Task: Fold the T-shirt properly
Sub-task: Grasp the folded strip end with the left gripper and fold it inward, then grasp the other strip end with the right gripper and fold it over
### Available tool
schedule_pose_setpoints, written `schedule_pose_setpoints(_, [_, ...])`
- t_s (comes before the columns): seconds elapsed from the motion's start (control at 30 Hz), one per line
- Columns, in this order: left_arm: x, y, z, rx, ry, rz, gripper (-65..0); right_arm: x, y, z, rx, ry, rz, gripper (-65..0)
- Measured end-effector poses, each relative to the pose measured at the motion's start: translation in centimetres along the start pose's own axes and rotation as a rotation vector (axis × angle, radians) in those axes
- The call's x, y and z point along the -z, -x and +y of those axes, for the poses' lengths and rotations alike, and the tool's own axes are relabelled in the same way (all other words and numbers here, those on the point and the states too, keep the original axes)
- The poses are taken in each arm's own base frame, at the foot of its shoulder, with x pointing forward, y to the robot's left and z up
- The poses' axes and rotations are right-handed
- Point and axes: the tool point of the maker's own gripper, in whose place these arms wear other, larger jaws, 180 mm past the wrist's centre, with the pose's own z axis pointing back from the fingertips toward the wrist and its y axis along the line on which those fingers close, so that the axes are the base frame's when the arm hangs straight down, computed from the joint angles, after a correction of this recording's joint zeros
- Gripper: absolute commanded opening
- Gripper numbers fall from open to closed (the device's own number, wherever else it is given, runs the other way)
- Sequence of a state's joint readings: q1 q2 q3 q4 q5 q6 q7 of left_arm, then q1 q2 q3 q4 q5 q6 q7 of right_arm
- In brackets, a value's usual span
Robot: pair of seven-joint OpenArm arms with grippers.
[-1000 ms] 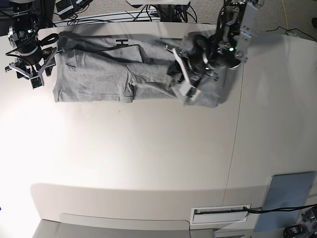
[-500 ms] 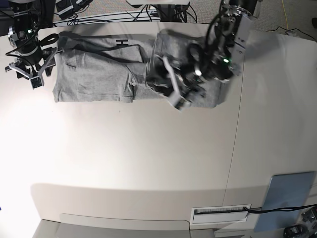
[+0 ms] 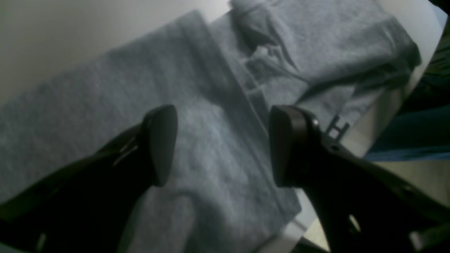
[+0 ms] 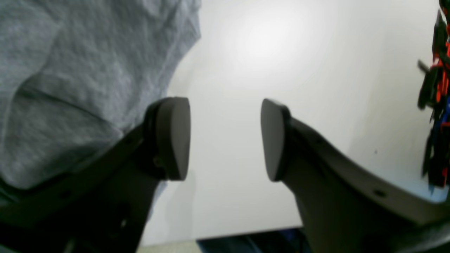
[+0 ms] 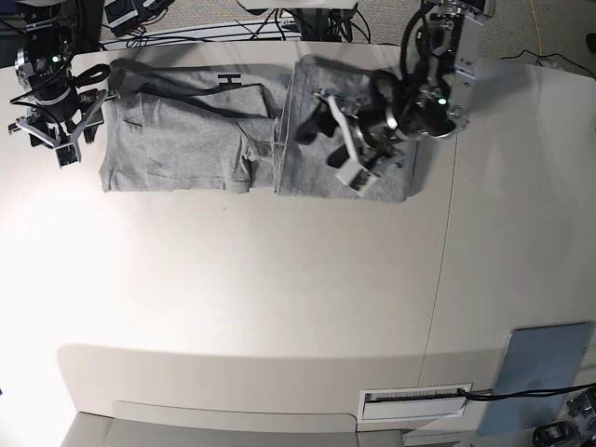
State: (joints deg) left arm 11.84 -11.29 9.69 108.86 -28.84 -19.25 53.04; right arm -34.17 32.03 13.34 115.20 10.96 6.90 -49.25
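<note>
The grey T-shirt (image 5: pixel 186 140) lies in a long band across the far part of the table, its right end folded over to the left into a flat panel (image 5: pixel 312 172). A black letter shows at its far edge (image 5: pixel 228 79). My left gripper (image 5: pixel 338 140) hovers open over that panel. In the left wrist view its fingers (image 3: pixel 160 146) stand wide apart over the grey cloth (image 3: pixel 218 105), holding nothing. My right gripper (image 5: pixel 48 142) is open just off the shirt's left end. In the right wrist view it (image 4: pixel 225 138) is over bare table, with the T-shirt (image 4: pixel 70 70) to its left.
The white table (image 5: pixel 279 298) has a seam running down it (image 5: pixel 440 279). A blue-grey pad (image 5: pixel 540 372) and a label slot (image 5: pixel 414 399) sit at the near right. Cables (image 5: pixel 233 28) lie behind the far edge, and red and black wires (image 4: pixel 436 88) show beside the right gripper.
My left gripper carried the shirt's right end leftward, opened and let it go. The end now lies flat over the middle. The gripper has drawn back a little. The right arm has not moved.
</note>
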Motion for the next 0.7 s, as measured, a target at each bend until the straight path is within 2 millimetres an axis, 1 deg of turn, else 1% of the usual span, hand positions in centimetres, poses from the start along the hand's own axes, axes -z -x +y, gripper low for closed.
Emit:
schedule_pose_setpoints(0.1, [0.0,-0.5,0.5,0.004,-0.024,-0.03,-23.8,0.2,0.9,0.2,0.051,-0.016,0.031,-33.4])
schedule_pose_setpoints(0.2, [-0.5,-0.7,1.5,0.0,-0.048,-0.037,-23.8,1.0,2.5,2.1,0.138,-0.161,0.07,-33.4])
schedule_pose_setpoints(0.27, [-0.6,-0.5,1.6,0.01,-0.04,-0.023,-23.8,1.4,3.0,2.6,0.226,-0.247,0.075,-33.4])
schedule_pose_setpoints(0.37, [-0.7,-0.4,1.3,-0.003,-0.026,-0.018,-23.8,2.2,2.4,1.6,0.365,-0.317,0.037,-33.4])
schedule_pose_setpoints(0.4, [-0.7,-0.4,1.4,-0.003,-0.027,-0.018,-23.8,2.5,2.2,1.7,0.401,-0.352,0.028,-33.4])
schedule_pose_setpoints(0.47, [-0.7,-0.4,1.4,-0.003,-0.027,-0.018,-23.8,2.9,2.4,2.6,0.468,-0.435,0.033,-33.4])
schedule_pose_setpoints(0.57, [-0.7,-0.4,1.4,-0.003,-0.027,-0.018,-23.8,3.4,3.3,4.9,0.569,-0.583,0.062,-33.4])
schedule_pose_setpoints(0.7, [-0.7,-0.3,1.4,-0.004,-0.028,-0.014,-23.8,3.8,2.3,5.7,0.686,-0.726,0.024,-33.4])
